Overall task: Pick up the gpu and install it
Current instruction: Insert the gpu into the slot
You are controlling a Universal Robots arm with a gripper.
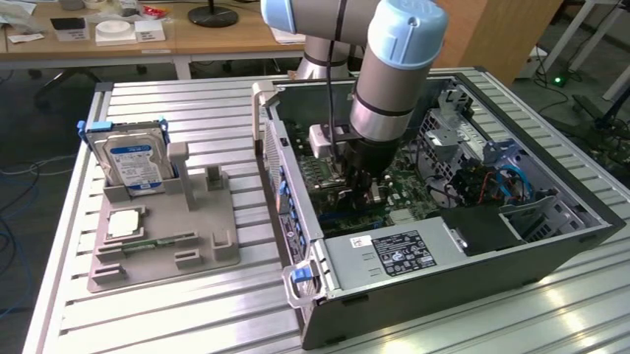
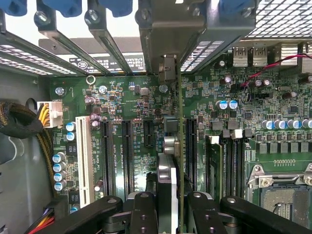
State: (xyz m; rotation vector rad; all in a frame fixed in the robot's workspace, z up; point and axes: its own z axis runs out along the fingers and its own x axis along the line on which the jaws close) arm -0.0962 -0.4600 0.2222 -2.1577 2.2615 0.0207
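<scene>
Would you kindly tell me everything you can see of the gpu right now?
The gpu shows edge-on in the wrist view: a thin card standing upright between the gripper fingers, with a metal bracket at its far end. It runs over the green motherboard, in line with the dark slots. Whether it is seated cannot be told. Its faces are hidden.

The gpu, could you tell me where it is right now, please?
The gpu stands on edge inside the open computer case, gripped by the end effector over the motherboard, between the black expansion slots.
</scene>
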